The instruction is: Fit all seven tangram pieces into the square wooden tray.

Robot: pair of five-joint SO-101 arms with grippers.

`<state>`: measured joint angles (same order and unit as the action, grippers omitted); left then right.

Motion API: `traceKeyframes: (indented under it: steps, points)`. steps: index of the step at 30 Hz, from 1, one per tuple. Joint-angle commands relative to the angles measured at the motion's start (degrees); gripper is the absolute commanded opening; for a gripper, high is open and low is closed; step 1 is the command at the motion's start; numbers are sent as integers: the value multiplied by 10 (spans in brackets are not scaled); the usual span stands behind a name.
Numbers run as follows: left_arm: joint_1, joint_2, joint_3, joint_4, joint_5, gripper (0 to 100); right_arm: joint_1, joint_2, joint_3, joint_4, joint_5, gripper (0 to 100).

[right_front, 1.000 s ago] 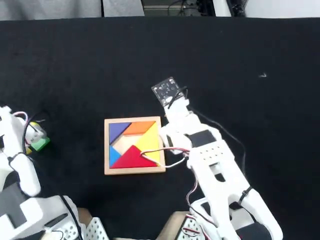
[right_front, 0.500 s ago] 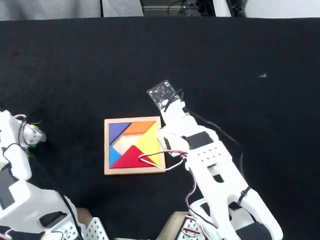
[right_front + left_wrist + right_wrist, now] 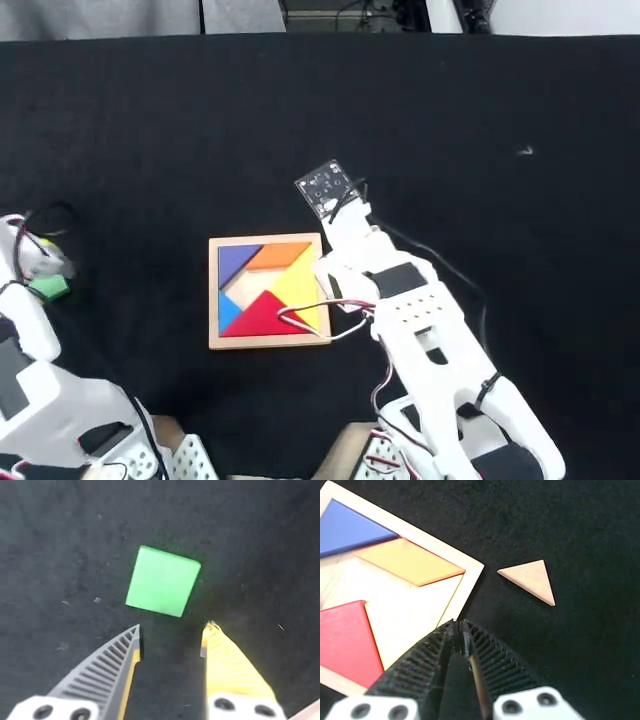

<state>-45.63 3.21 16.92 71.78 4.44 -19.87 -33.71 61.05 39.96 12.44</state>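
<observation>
The square wooden tray [image 3: 214, 342] lies mid-table, and its rim [image 3: 470, 582] also appears in the right wrist view. In it are a blue triangle [image 3: 232, 263], an orange piece [image 3: 281, 257], a yellow triangle [image 3: 296, 286], a red triangle [image 3: 264, 317] and a small light-blue triangle [image 3: 227, 313]. Bare wood [image 3: 243, 289] is left between them. A plain wooden triangle [image 3: 530, 580] lies on the cloth just outside the tray. My right gripper [image 3: 458, 625] is shut and empty over the tray's edge. A green square [image 3: 163, 581] [image 3: 48, 288] lies just ahead of my open left gripper [image 3: 172, 629].
Black cloth [image 3: 480, 150] covers the whole table. The right arm's white body [image 3: 420, 320] stretches from the front edge to the tray's right side. The left arm [image 3: 30, 340] stands at the front left corner. Open cloth lies behind the tray and to the far right.
The left arm has swung back toward the table's left edge, and the green square now lies further left. The right arm has shifted slightly left.
</observation>
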Motion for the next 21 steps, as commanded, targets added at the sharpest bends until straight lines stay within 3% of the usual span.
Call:
traceKeyframes:
  steps: [1, 5, 12, 21]
  points:
    - [-18, -25, -89, 28, -56, 216, -7, -17, -4, -14, -4, 11]
    - [-7, 33, -100, 25, -92, 298, -7, -17, -4, -14, -4, 11]
    - [-63, 161, -179, 26, -136, 299, -7, -17, -4, -14, -4, 11]
    - [-48, 250, -210, 11, -145, 299, -7, -17, -4, -14, -4, 11]
